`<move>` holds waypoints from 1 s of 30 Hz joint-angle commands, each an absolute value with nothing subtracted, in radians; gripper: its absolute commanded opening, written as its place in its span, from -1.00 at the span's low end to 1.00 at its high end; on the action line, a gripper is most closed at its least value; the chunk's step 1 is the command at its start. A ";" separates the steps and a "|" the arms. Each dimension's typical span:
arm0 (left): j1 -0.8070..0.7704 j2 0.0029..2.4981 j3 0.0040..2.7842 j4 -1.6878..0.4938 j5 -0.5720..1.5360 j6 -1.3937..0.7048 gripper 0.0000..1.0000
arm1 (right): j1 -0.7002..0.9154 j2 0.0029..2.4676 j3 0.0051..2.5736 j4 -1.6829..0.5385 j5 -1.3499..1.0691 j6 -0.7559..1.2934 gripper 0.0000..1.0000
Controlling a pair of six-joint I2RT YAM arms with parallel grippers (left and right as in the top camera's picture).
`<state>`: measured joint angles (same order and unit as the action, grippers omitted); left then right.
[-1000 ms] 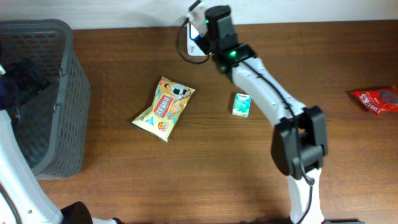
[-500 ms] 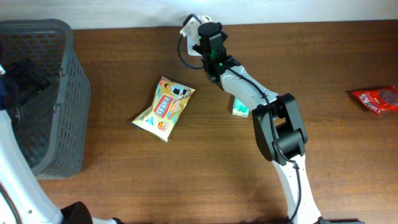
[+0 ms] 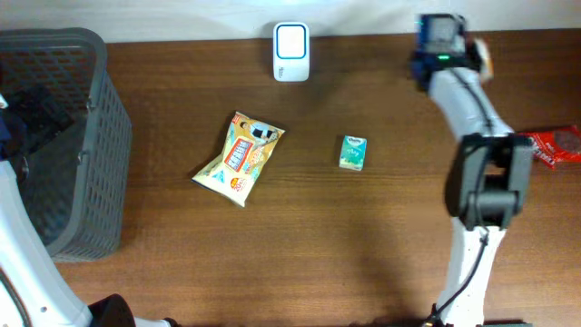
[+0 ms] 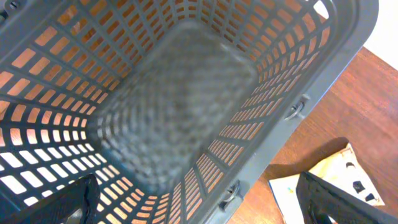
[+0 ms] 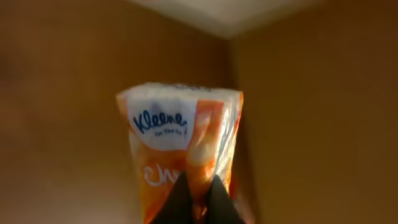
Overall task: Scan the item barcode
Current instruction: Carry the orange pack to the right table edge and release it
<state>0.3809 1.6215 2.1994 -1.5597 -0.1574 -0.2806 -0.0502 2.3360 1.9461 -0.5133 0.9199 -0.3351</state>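
The right arm has swung away from the scanner [image 3: 290, 53], which stands at 12 o'clock on the far edge of the table [image 3: 272, 254] and is now uncovered. The right gripper [image 5: 198, 196] now sweeps fast to the right near the far edge at about 2 o'clock. Its jaws are pinched almost fully together on the lower edge of an orange and white tissue pack [image 5: 183, 143], which hangs clear of the wood. The brand side faces the wrist camera, and no barcode shows in any view. The left gripper [image 4: 204, 205] hangs over a grey basket [image 3: 54, 136] at 9 o'clock, with its jaws spread wide and nothing in them. A yellow snack bag [image 3: 239, 157] lies left of centre, a small green box [image 3: 352, 153] lies just right of centre, and a red packet [image 3: 554, 145] lies at 3 o'clock on the table edge. The pack looks to be on its way to the right side to be set down. To do that well, the arm should hold its grip on the soft, slippery wrapper until the pack rests on bare wood. It should come down short of the red packet and let go only once the pack is low. Should the code not have read, the hidden side of the pack must be turned back to face the scanner window.
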 commanded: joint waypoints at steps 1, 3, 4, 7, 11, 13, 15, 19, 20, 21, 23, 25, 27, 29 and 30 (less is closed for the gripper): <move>0.383 1.617 2.207 -1.558 -0.157 -0.287 0.98 | -0.210 2.299 1.945 -0.707 0.633 0.038 -0.92; 0.383 1.617 2.207 -1.558 -0.157 -0.287 0.98 | -0.330 2.299 1.945 -0.773 0.402 0.103 -0.92; 0.383 1.617 2.207 -1.558 -0.157 -0.287 0.98 | -0.379 2.299 1.945 -0.792 0.334 0.129 -0.92; 0.383 1.617 2.207 -1.558 -0.157 -0.287 0.98 | -0.526 2.299 1.945 -0.827 0.198 0.178 -0.90; 0.383 1.617 2.207 -1.558 -0.157 -0.287 0.98 | -0.632 2.299 1.941 -0.867 0.041 0.178 0.51; 0.383 1.617 2.207 -1.558 -0.157 -0.287 0.98 | -0.651 2.299 1.942 -0.884 -0.059 0.178 0.99; 0.383 1.617 2.207 -1.558 -0.157 -0.287 0.98 | -0.648 2.292 1.958 -0.908 -0.154 0.178 0.98; 0.383 1.617 2.207 -1.558 -0.157 -0.287 0.98 | -0.624 2.207 2.070 -1.032 -0.215 0.173 0.97; 0.383 1.617 2.207 -1.558 -0.157 -0.287 0.98 | -0.621 2.174 2.133 -1.097 -0.215 0.173 0.97; 0.383 1.617 2.207 -1.558 -0.157 -0.287 0.98 | -0.620 2.146 2.183 -1.142 -0.227 0.173 0.97; 0.383 1.617 2.207 -1.558 -0.157 -0.287 0.98 | -0.611 2.111 2.236 -1.196 -0.305 0.173 0.97; 0.383 1.617 2.207 -1.558 -0.157 -0.287 0.98 | -0.594 2.099 2.239 -1.271 -0.409 0.173 0.97; 0.383 1.617 2.207 -1.558 -0.157 -0.287 0.98 | -0.554 2.101 2.214 -1.364 -0.445 0.142 0.97; 0.383 1.617 2.207 -1.558 -0.157 -0.287 0.98 | -0.473 2.101 2.148 -1.422 -0.445 0.073 0.97; 0.383 1.617 2.207 -1.558 -0.157 -0.287 0.98 | -0.408 2.101 2.091 -1.423 -0.442 0.049 0.98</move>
<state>0.3809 1.6215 2.1994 -1.5597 -0.1570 -0.2806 -0.5179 2.0876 2.1735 -1.4151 -0.4061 0.1219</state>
